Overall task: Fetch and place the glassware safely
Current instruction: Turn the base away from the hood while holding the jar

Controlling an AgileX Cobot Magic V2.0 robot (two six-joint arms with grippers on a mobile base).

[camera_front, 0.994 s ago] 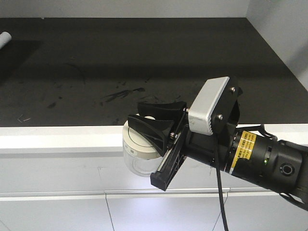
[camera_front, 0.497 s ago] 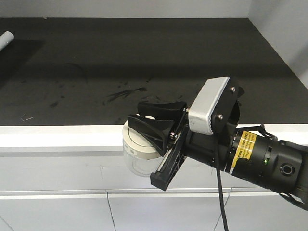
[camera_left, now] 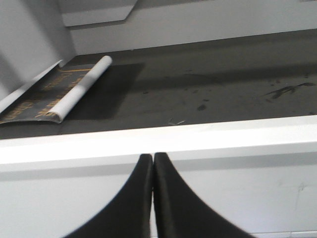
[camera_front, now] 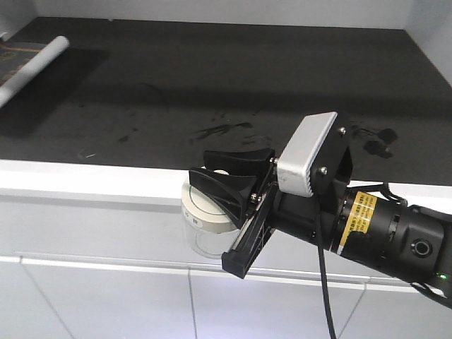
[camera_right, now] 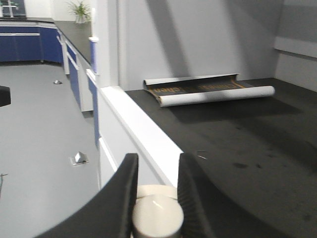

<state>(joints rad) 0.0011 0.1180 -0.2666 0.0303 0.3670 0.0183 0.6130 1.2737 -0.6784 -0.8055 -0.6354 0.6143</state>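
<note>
right jaws: clamped on jar [camera_front: 200, 229] knob | left jaws: closed, empty | advice: raise above surface [camera_front: 141, 63] edge, keep level

Lower centre, the lidded glass jar [camera_front: 203, 227] sits before the counter [camera_front: 233, 78] edge, between the right gripper [camera_front: 210, 169] fingers; upper left, a rolled sheet [camera_front: 35, 65], perhaps a poster, lies on the counter.

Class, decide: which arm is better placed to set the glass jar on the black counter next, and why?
Right. The right claw is shut on the lid knob of the jar, held close to the white edge of the counter. The left claw is shut, holding nothing.
</note>
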